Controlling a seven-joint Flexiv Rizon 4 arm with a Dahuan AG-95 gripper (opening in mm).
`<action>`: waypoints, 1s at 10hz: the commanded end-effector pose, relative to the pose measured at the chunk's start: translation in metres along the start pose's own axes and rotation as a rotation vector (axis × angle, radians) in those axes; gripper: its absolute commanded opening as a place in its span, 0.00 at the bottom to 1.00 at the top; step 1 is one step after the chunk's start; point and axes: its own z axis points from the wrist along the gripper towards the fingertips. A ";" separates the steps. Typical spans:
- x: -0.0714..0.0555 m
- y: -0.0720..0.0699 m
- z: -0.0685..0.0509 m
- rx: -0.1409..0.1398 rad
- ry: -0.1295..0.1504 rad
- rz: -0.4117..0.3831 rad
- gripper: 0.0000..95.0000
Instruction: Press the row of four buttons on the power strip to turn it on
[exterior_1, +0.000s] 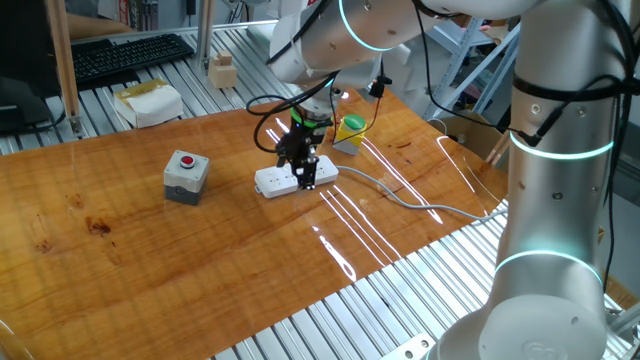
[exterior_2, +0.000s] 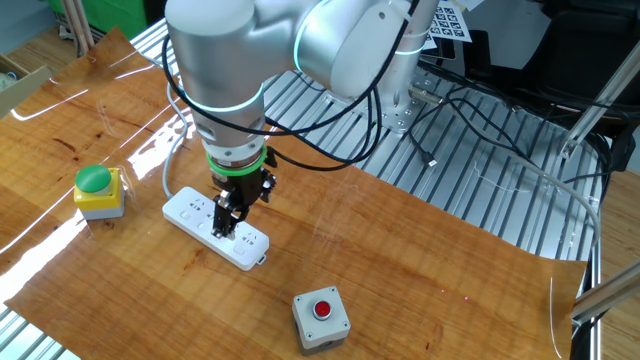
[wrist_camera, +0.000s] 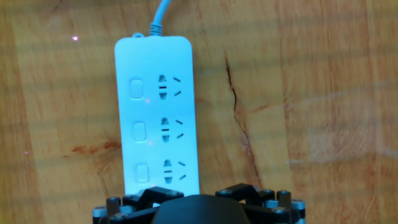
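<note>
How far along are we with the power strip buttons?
Small red lights are visible beside the buttons on the power strip. In hand: the gripper is over the middle of the strip. Three buttons show ahead in the hand view; the fourth is hidden. I can't confirm any press.

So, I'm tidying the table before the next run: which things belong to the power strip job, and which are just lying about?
Belongs to the job:
- power strip
- the four buttons; three show in the hand view
- end effector, over the strip

Just lying about:
- grey box with red button
- yellow box with green button
</note>
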 end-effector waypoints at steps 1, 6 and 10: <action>0.002 -0.001 0.001 -0.004 -0.003 0.003 1.00; 0.009 0.000 0.007 -0.010 -0.002 0.001 1.00; 0.011 0.001 0.009 -0.014 -0.003 -0.016 1.00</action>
